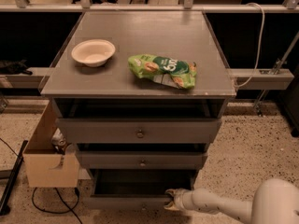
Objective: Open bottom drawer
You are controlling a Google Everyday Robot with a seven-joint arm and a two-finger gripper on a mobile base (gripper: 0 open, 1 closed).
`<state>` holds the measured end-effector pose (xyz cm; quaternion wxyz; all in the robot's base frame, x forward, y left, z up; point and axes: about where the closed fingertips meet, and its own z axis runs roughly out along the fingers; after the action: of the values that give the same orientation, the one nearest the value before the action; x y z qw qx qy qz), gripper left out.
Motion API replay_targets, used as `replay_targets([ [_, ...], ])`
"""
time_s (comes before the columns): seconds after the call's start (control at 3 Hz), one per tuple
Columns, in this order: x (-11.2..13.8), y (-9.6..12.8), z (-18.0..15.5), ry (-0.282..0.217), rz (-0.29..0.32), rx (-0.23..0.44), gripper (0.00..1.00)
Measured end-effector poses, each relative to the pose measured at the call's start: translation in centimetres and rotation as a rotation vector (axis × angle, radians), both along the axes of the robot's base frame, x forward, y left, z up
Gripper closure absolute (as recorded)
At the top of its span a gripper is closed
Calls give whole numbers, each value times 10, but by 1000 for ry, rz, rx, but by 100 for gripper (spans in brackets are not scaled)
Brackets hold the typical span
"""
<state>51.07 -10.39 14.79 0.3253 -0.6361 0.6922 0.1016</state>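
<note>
At the bottom of the frame, the gripper [171, 200] touches the bottom drawer [124, 202]. I cannot tell its grip. Pulling off-centre might make it slip.

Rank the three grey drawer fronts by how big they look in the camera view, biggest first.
1. top drawer front
2. middle drawer front
3. bottom drawer front, pulled out, the gripper at its right end
Lower ones sit farther from the camera.

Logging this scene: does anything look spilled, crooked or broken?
Nothing stands out. The bowl sits upright, the chip bag lies flat on the cabinet top, and the bottom drawer is pulled out straight, with the gripper at its front.
</note>
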Motion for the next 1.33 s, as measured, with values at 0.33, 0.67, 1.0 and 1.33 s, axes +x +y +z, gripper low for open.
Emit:
replay_targets([
  [0.33,-8,-2,-1,9,-6,5,100],
  [0.67,-20,-5,-1,22,-14,12,100],
  [1.0,-20,-5,0,22,-13,12,76],
  [1.33,-20,-5,0,22,-13,12,53],
])
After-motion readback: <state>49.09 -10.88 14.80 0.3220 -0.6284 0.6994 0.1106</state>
